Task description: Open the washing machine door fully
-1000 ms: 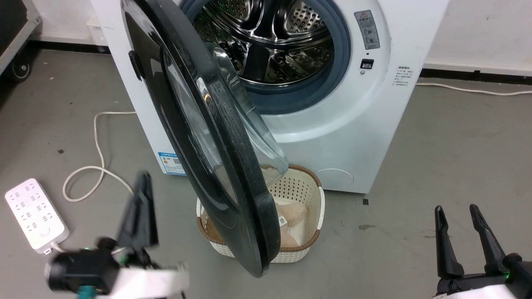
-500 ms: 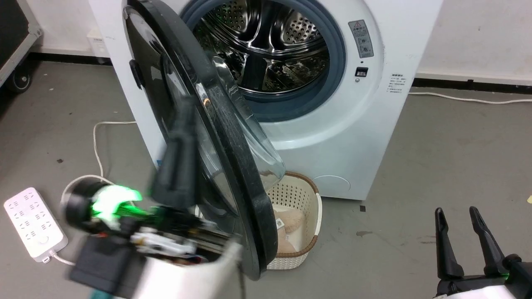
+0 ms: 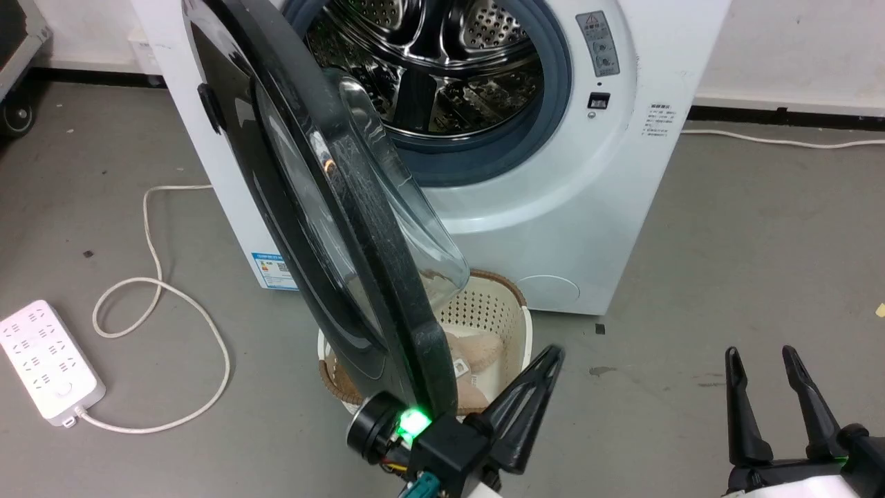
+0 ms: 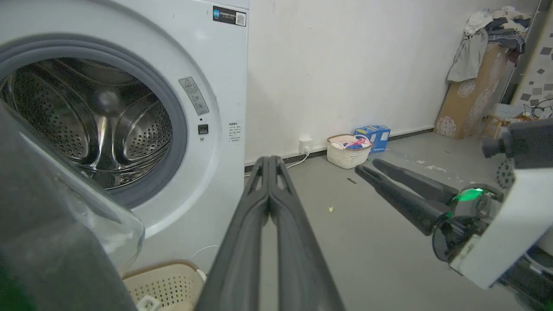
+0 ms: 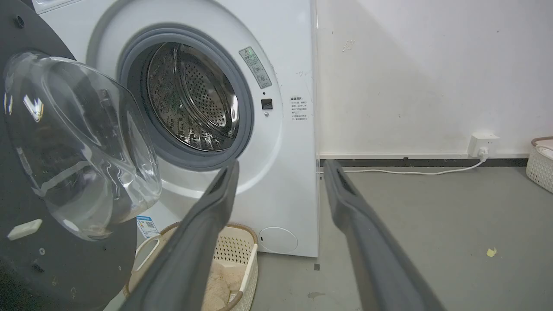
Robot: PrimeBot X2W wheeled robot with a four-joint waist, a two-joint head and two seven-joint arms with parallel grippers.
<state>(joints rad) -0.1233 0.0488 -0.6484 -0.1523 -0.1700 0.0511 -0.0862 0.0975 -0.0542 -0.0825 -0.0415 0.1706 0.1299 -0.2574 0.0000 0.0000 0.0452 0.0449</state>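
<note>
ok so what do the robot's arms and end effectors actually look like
The left end effector and right end effector each have two long, dark, tapering fingers, slotted near the tips, on a black wrist block. A green light glows at the left wrist beside a black cylindrical housing, with a teal connector beneath. The right arm has a white forearm shell.

I see even light; glare streaks the steel drum (image 3: 442, 62), and the washing machine door (image 4: 47, 259) blurs at my left wrist's eight o'clock.

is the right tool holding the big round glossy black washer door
No, the right tool stands open and empty, well clear of the round glossy black door.
</note>
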